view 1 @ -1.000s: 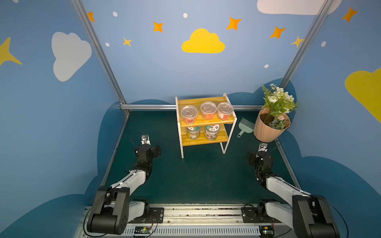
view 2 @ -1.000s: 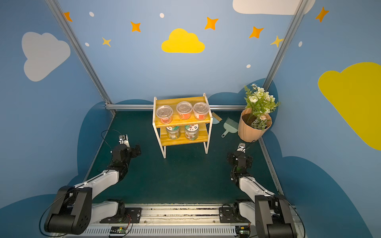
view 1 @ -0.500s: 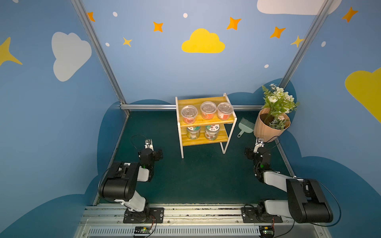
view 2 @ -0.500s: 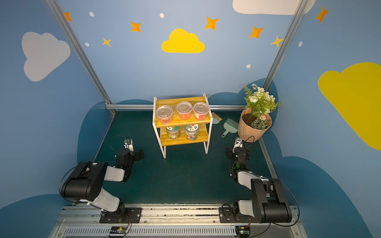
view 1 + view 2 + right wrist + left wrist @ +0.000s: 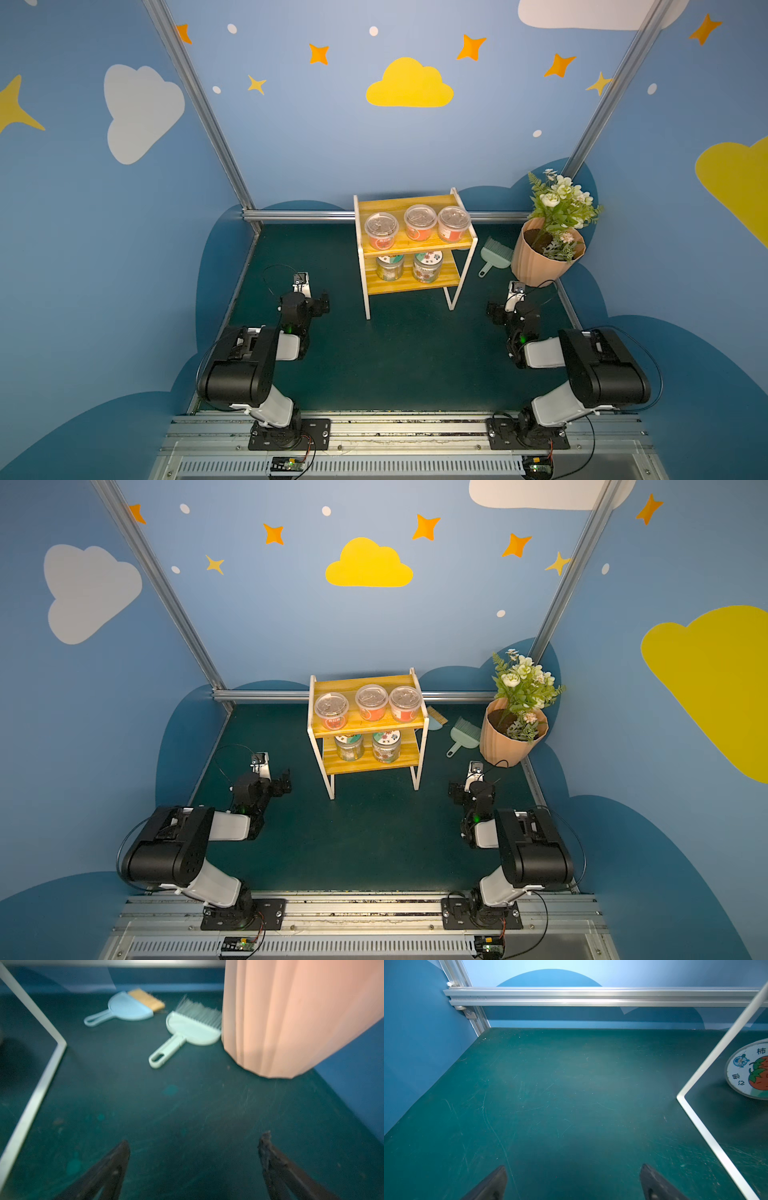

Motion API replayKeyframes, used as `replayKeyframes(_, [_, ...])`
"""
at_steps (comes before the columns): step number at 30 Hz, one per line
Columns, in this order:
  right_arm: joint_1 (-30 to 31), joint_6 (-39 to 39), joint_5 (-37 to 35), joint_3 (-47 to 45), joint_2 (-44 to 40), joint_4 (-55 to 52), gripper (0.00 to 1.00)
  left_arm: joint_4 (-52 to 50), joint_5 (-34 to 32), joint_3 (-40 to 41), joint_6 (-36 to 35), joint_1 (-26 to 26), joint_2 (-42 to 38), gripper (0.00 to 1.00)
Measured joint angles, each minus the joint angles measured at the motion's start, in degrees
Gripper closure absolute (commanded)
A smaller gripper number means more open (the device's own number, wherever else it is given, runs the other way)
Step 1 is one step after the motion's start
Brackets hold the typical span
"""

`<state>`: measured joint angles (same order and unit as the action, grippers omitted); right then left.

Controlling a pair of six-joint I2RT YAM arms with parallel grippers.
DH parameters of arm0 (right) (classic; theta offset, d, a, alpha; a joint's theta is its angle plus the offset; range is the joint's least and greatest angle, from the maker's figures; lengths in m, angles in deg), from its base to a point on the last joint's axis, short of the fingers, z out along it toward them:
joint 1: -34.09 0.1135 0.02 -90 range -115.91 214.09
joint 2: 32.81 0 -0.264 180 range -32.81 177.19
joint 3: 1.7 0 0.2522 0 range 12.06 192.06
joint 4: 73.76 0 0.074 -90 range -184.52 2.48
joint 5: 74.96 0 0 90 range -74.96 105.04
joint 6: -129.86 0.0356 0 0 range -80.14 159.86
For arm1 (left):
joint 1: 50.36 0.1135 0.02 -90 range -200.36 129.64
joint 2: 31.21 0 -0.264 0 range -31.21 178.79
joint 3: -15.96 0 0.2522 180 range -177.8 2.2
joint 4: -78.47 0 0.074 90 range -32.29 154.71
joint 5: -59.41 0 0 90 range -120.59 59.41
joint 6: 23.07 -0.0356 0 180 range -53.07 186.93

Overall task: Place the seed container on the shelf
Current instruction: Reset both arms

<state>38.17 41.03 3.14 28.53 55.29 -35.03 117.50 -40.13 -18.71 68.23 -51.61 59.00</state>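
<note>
Containers [image 5: 420, 222] are sitting on the shelf [image 5: 399, 204], three up top, two below; I'm seeing both jaws spread and empty over the worktop [image 5: 395, 357], so placing is probably finished.

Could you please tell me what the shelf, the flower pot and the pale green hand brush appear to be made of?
The shelf has yellow planks with grain lines, apparently wood; its thin white frame looks like painted metal. The flower pot is matte peach, fluted, probably plastic, possibly ceramic. The hand brush looks like smooth moulded plastic with fine bristles.
</note>
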Motion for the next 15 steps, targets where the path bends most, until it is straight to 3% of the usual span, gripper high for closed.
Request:
replayKeyframes(5, [-0.26, 0.5, 0.02, 6.67, -1.79, -5.09, 0.03, 0.0, 0.15, 0.0, -0.02, 0.0, 0.0, 0.0])
replayKeyframes(8, [-0.11, 0.11, 0.24, 4.68, -0.42, 0.79, 0.02, 0.0, 0.17, 0.0, -0.02, 0.0, 0.0, 0.0])
replayKeyframes(15, [0.15, 0.02, 0.37, 1.68, 0.92, 3.23, 0.02, 0.0, 0.35, 0.0, -0.02, 0.0, 0.0, 0.0])
